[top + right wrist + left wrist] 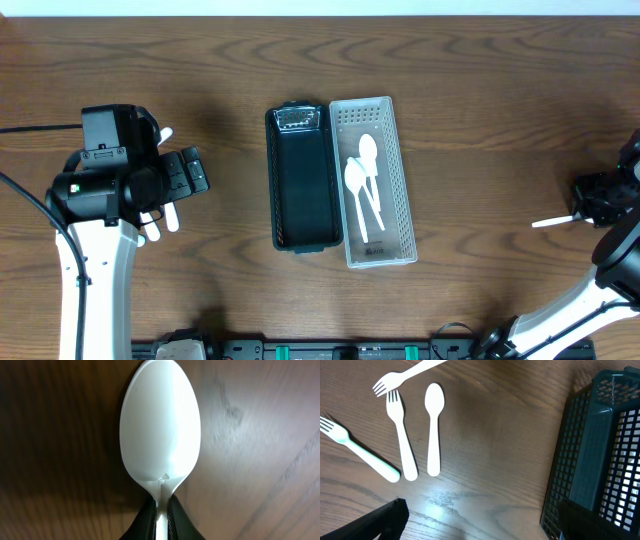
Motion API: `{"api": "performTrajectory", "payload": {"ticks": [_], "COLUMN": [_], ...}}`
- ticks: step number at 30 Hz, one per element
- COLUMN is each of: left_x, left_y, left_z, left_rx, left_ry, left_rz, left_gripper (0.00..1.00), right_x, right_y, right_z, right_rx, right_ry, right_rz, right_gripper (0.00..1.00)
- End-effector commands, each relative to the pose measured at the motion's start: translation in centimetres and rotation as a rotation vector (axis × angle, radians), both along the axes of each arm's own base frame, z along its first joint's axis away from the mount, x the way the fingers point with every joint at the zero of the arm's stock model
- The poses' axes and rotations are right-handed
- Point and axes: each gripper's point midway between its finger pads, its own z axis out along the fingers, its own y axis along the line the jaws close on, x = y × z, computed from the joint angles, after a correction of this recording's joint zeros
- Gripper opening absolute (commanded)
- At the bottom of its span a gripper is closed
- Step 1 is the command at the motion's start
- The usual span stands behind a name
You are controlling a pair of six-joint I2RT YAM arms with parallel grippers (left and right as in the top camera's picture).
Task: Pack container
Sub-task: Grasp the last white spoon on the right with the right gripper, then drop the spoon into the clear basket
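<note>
A white basket at the table's middle holds a few white spoons. A black basket stands against its left side and also shows in the left wrist view. My right gripper at the far right is shut on a white spoon; its fingers pinch the neck just below the bowl, above the wood. My left gripper is open and empty, left of the black basket. Three white forks and a white spoon lie on the table ahead of it.
The black basket has a pale patch at its far end. In the overhead view the left arm hides most of the loose utensils; only their tips show. A thin white end of the held spoon sticks out left of the right gripper.
</note>
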Motion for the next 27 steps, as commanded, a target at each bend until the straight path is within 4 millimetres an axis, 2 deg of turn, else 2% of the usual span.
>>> {"api": "performTrajectory", "payload": {"ticks": [1,5,8,10,12,15,18,21,24,27], "left_x": [0.1,0.1,0.1,0.1,0.1,0.1,0.1,0.1,0.1,0.1], "left_y": [0.4,0.4,0.3,0.4,0.3,0.4,0.4,0.4,0.4,0.4], "left_z": [0.3,0.3,0.3,0.3,0.3,0.3,0.3,0.3,0.3,0.3], "left_rx": [0.013,0.013,0.012,0.012,0.012,0.012,0.012,0.013,0.012,0.012], "left_ry": [-0.007,-0.007,-0.007,-0.007,-0.007,-0.007,-0.007,-0.007,-0.007,-0.007], "left_rz": [0.002,0.002,0.002,0.002,0.002,0.002,0.002,0.002,0.002,0.002], "left_gripper": [0.98,0.98,0.98,0.98,0.98,0.98,0.98,0.98,0.98,0.98], "right_x": [0.7,4.4,8.3,10.7,12.1,13.0,12.7,11.6,10.3,9.3], "right_y": [1.6,3.7,7.6,11.7,15.8,22.7,28.5,33.3,37.0,39.4], "right_z": [0.2,4.5,9.6,13.1,15.8,18.4,18.8,17.9,16.3,14.1], "right_rx": [0.035,-0.045,-0.110,-0.121,-0.124,-0.095,-0.061,-0.039,-0.012,0.019], "right_ry": [-0.012,-0.128,-0.268,-0.379,-0.460,-0.551,-0.576,-0.556,-0.515,-0.457], "right_rz": [0.060,0.227,0.407,0.541,0.649,0.823,1.002,1.193,1.347,1.440], "right_gripper": [0.03,0.01,0.01,0.01,0.02,0.05,0.06,0.07,0.09,0.10]}}
